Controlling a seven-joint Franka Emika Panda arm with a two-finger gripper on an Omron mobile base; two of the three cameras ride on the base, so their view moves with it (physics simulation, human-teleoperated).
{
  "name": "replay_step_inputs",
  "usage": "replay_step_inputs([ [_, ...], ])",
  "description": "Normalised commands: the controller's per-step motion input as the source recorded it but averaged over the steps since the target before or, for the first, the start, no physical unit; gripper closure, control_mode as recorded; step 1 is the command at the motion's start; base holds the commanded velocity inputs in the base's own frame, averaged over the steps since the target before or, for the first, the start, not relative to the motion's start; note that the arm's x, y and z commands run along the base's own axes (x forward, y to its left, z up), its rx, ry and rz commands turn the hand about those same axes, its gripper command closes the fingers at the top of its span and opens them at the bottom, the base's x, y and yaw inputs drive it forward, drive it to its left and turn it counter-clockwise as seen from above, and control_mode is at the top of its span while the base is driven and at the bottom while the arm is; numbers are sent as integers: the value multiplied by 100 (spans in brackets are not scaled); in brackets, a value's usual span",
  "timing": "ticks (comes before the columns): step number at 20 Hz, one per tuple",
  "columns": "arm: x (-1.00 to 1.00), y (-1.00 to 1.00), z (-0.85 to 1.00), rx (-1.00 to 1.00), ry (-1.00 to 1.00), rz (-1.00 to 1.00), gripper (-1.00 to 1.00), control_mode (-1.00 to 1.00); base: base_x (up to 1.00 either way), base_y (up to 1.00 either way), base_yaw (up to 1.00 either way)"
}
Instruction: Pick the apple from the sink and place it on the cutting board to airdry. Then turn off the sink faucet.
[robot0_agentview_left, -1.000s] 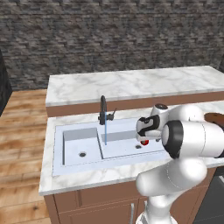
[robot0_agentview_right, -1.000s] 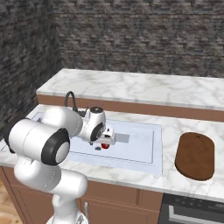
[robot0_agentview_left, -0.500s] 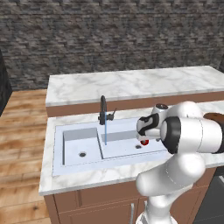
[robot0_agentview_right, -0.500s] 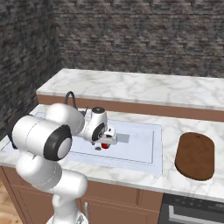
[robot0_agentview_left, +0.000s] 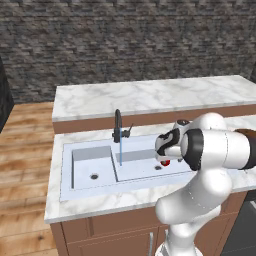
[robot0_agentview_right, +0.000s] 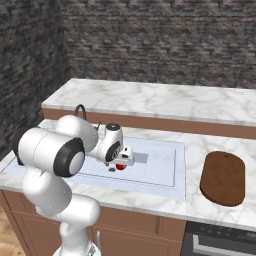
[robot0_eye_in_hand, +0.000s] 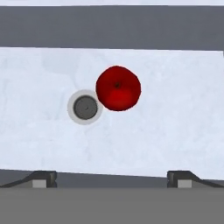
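Note:
The red apple (robot0_eye_in_hand: 118, 88) lies on the floor of the wider bowl of the sink (robot0_agentview_left: 90, 165), right beside the dark drain (robot0_eye_in_hand: 85, 107). My gripper (robot0_eye_in_hand: 111, 179) hangs open just above it, fingertips (robot0_eye_in_hand: 43, 178) wide apart and holding nothing. From the base views the gripper (robot0_agentview_right: 122, 157) covers part of the apple (robot0_agentview_right: 120, 167) (robot0_agentview_left: 165, 162). The black sink faucet (robot0_agentview_left: 118, 127) stands behind the divider, a thin blue stream of water (robot0_agentview_left: 120, 150) falling from it. The dark brown cutting board (robot0_agentview_right: 223, 177) lies on the counter right of the sink.
A raised marble ledge (robot0_agentview_right: 165, 102) runs behind the sink, with a dark stone wall (robot0_agentview_right: 160, 40) beyond it. The smaller bowl (robot0_agentview_left: 92, 165) has its own drain. My own arm (robot0_agentview_left: 215, 150) hides much of the sink's right end.
My elbow has shifted slightly, while the gripper stays open over the apple. The apple has not moved.

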Motion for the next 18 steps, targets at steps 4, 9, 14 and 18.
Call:
replay_step_inputs([
  [4, 7, 0, -4, 0, 0, 0, -100, -100, 0, 0, 0],
  [9, 8, 0, -1, 0, 0, 0, -100, -100, 0, 0, 0],
  [14, 9, 0, -1, 0, 0, 0, -100, -100, 0, 0, 0],
  [18, 9, 0, -5, 0, 0, 0, -100, -100, 0, 0, 0],
])
